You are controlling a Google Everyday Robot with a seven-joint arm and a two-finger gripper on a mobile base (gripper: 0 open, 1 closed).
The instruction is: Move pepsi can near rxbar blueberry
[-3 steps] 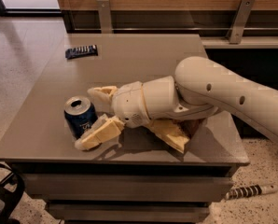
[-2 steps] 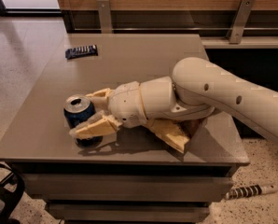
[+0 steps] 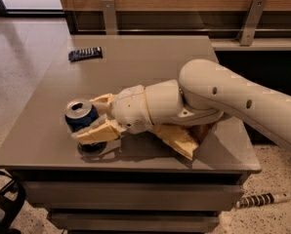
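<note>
The pepsi can, dark blue with a silver top, stands near the table's front left edge. My gripper reaches in from the right and its two cream fingers are closed on the can's sides, one in front and one behind. The can leans slightly left, and I cannot tell whether its base rests on the table. The rxbar blueberry, a flat dark blue wrapper, lies at the table's far left, well apart from the can.
A brown-and-yellow chip bag lies under my arm at the front right. The grey table has a wooden wall with metal brackets behind it. A black object and a cable are on the floor.
The gripper moved left onto the can and its fingers closed around it. The can shifted slightly left and tilted.
</note>
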